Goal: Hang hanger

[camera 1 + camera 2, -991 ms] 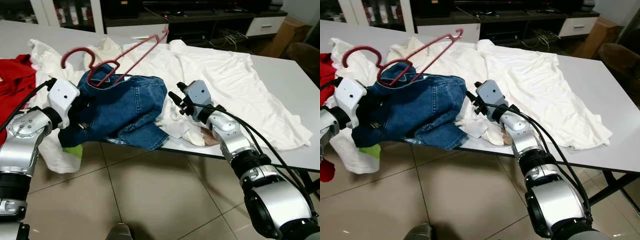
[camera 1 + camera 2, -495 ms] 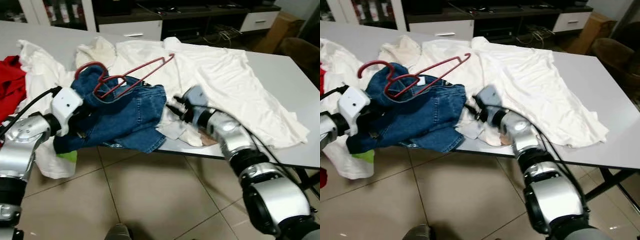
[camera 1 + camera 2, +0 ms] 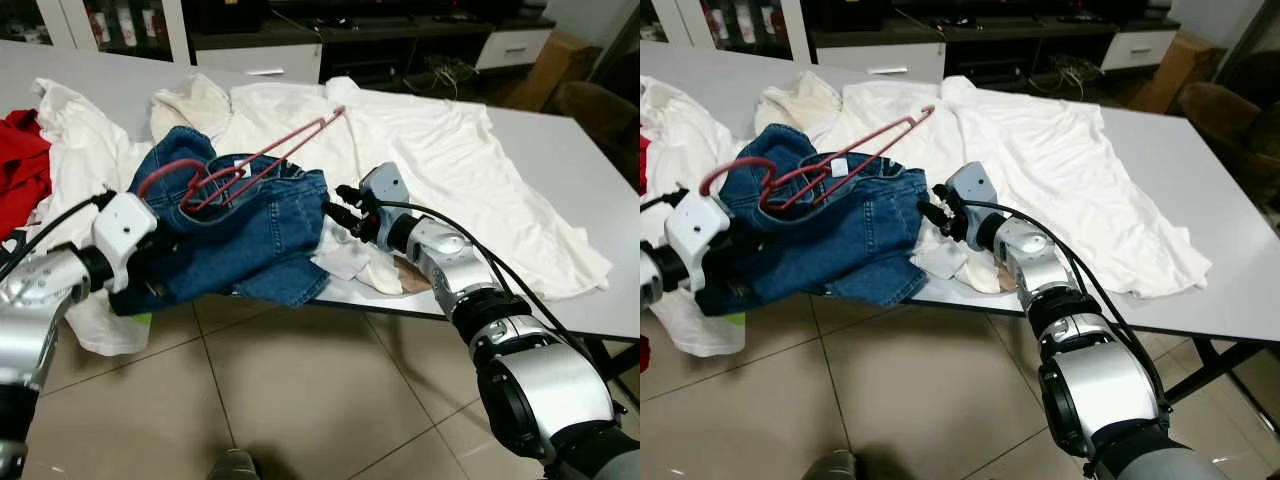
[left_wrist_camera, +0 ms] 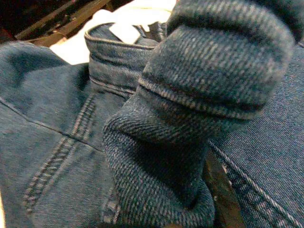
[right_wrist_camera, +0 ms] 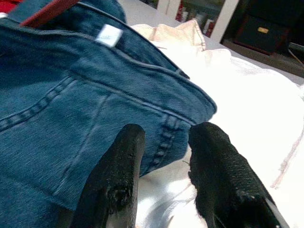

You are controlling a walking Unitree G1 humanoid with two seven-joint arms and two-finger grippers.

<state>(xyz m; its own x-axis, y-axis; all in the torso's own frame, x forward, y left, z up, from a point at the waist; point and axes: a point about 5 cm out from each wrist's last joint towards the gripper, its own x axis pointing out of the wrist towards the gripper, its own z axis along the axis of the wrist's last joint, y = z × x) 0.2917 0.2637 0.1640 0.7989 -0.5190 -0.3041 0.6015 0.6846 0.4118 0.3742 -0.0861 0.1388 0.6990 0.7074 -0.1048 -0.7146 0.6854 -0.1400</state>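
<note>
Denim fills my left gripper (image 3: 150,262), bunching the jeans (image 3: 240,235) off the desk's near edge so the red hanger (image 3: 240,172) rides on top, hook toward me. My right gripper (image 3: 338,203), fingers (image 5: 116,183) narrowly parted and empty, waits beside the waistband. White shirts (image 3: 450,170) spread toward the far edge.

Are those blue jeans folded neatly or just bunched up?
Bunched up. The jeans lie crumpled at the table edge, partly overhanging it, with the red hanger on top.
</note>
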